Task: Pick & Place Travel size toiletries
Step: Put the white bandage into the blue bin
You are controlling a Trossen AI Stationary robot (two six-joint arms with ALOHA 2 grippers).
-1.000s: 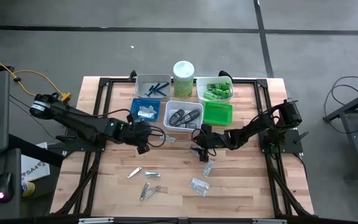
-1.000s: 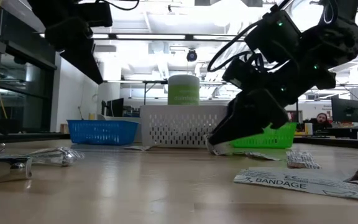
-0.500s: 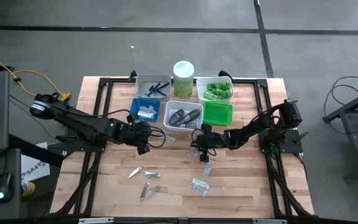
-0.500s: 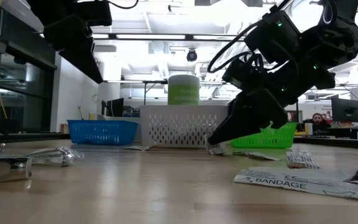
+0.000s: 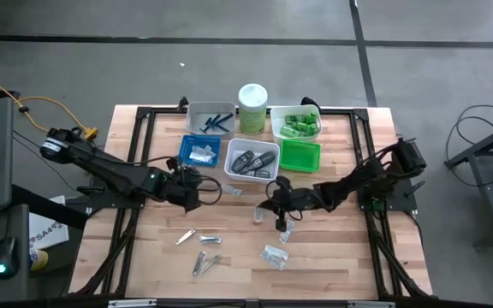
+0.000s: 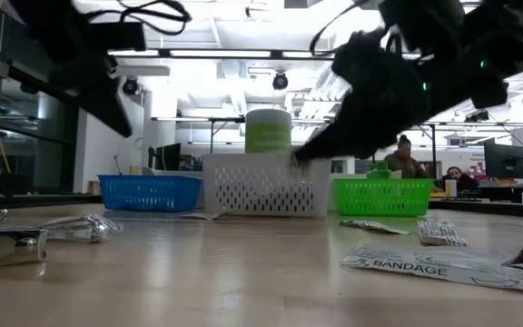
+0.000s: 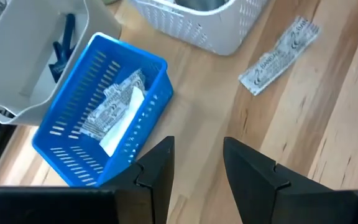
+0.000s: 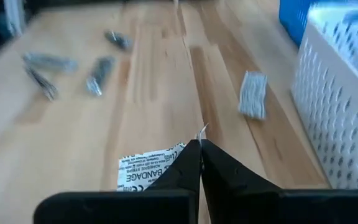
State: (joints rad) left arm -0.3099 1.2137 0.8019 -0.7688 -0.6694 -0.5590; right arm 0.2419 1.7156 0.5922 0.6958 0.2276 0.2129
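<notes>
Partly sorted: trays hold items. Right end effector (image 8: 199, 149) pinched on a bandage packet (image 8: 146, 168), lifted; clippers (image 5: 204, 262), packets below it remain. Left end effector (image 7: 194, 163) narrowly parted, empty.

Bandage packet (image 8: 146, 169) pinched flat in right pincer (image 8: 199, 144), another packet (image 7: 279, 55) loose on surface at trays' 6 o'clock, silver clippers (image 5: 202, 250) at 7 o'clock

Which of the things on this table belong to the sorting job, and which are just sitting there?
Job:
bandage packet held by right gripper
loose packets
metal clippers
green tubes
left gripper, open

Just there:
pale-green canister
blue tray
white tray
</notes>
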